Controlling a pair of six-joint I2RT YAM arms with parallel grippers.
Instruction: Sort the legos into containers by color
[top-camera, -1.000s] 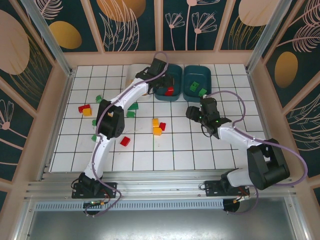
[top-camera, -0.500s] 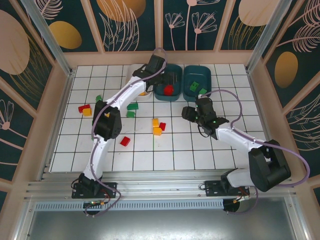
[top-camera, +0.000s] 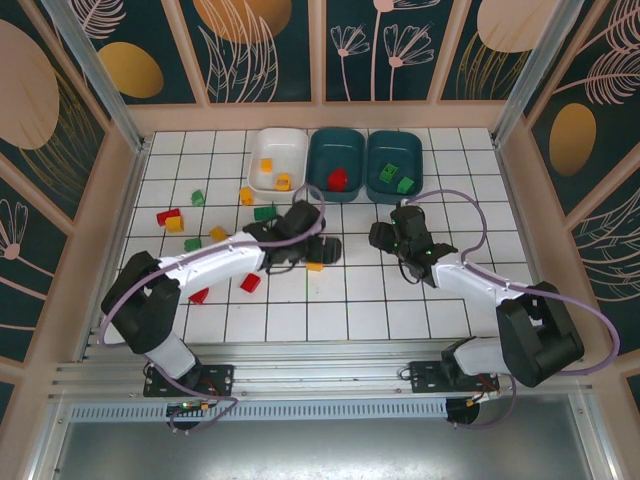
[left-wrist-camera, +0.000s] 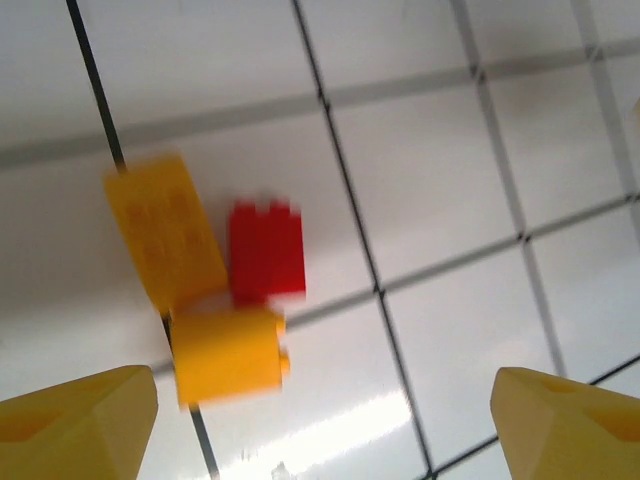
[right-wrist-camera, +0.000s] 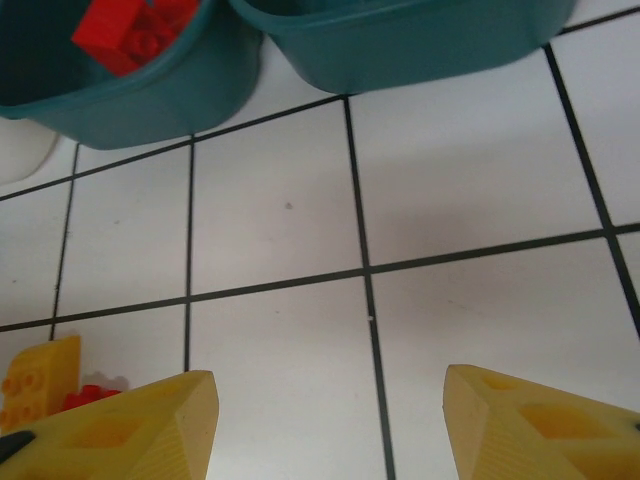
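Observation:
My left gripper (top-camera: 322, 249) hovers open over the table's middle. Its yellow fingertips (left-wrist-camera: 80, 420) frame bare tile just below two yellow legos (left-wrist-camera: 228, 355) and a red one (left-wrist-camera: 266, 250), and nothing is between them. My right gripper (top-camera: 384, 238) is open too, empty above bare tiles (right-wrist-camera: 330, 430), a little in front of the two teal containers. The white container (top-camera: 300, 146) holds yellow legos. The middle teal container (top-camera: 322, 158) holds a red one (top-camera: 338, 178). The right teal container (top-camera: 412, 160) holds green ones (top-camera: 404, 184).
Loose legos lie over the left half of the table: a red and yellow pair (top-camera: 170, 218), green ones (top-camera: 264, 212), a yellow one (top-camera: 246, 195) beside the white bin, and red ones (top-camera: 250, 283) nearer the front. A wooden wall rims the table.
My left arm swung back from over the middle teal bin to the table's middle and its jaws opened wide; a red brick now lies in that bin. The right gripper barely shifted.

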